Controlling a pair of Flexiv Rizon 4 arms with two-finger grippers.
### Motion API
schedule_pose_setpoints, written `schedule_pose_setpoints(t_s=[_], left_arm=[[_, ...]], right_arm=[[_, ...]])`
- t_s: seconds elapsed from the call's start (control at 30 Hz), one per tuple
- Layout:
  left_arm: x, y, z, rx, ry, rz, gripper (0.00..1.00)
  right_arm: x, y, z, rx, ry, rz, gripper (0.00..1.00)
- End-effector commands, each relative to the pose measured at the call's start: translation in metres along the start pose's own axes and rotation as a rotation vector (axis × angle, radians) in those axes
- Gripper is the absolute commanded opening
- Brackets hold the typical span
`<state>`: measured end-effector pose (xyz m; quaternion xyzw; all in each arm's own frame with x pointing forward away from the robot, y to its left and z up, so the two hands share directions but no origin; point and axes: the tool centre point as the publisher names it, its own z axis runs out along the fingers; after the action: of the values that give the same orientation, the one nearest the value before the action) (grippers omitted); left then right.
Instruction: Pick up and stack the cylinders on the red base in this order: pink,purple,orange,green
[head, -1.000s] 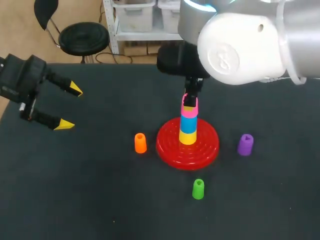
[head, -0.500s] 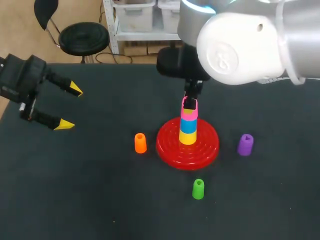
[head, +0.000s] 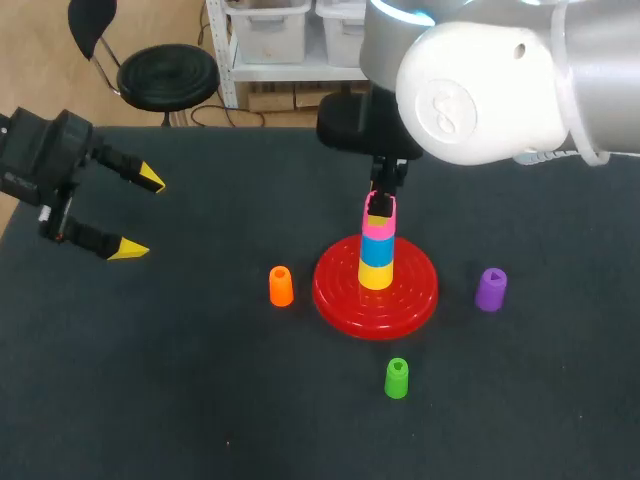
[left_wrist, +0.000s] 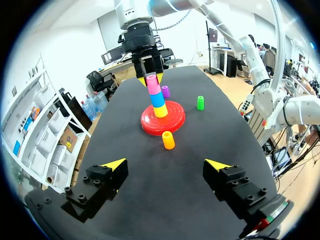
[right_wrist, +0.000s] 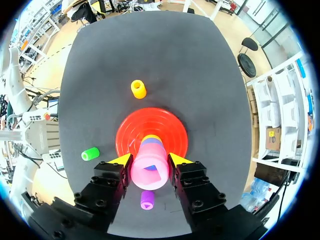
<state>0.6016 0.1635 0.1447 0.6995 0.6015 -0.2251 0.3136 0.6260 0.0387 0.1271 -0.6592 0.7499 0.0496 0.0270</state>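
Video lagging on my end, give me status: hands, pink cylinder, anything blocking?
Right hand shut on pink cylinder, sitting atop blue cylinder over red base. Left hand open, off aside. Nothing blocking.

Bright, even room light, matte black table (head: 150, 400) evenly lit, soft sheen on white right arm (head: 480, 85), faint shadows

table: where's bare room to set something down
Free: the near-left stretch between left gripper, orange cylinder and green cylinder; the near-right corner past the purple cylinder. Crowded at the red base, where the right gripper holds the pink cylinder.
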Motion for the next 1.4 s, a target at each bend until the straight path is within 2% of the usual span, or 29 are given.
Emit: schedule_pose_setpoints(t_s=[0.03,0.7,1.1,1.13,1.17,1.4], left_arm=[[0.001,-0.001,0.0,-0.003,-0.004,0.004,1.0],[0.001,-0.001,0.0,-0.003,-0.004,0.004,1.0],[0.001,-0.001,0.0,-0.003,-0.004,0.004,1.0],[0.001,-0.001,0.0,-0.003,-0.004,0.004,1.0],[0.001,-0.001,0.0,-0.003,-0.004,0.004,1.0],[0.001,-0.001,0.0,-0.003,-0.004,0.004,1.0]], right_arm=[[0.001,-0.001,0.003,-0.005,-0.002,0.0,0.0],[0.002,0.001,0.016,-0.035,-0.001,0.003,0.0],[0.0,0.001,0.013,-0.027,-0.017,0.002,0.0],[0.0,0.001,0.013,-0.025,-0.021,0.002,0.18],[-0.001,0.002,0.011,-0.027,-0.039,0.001,1.0],[-0.003,0.005,0.003,-0.021,-0.053,0.0,1.0]])
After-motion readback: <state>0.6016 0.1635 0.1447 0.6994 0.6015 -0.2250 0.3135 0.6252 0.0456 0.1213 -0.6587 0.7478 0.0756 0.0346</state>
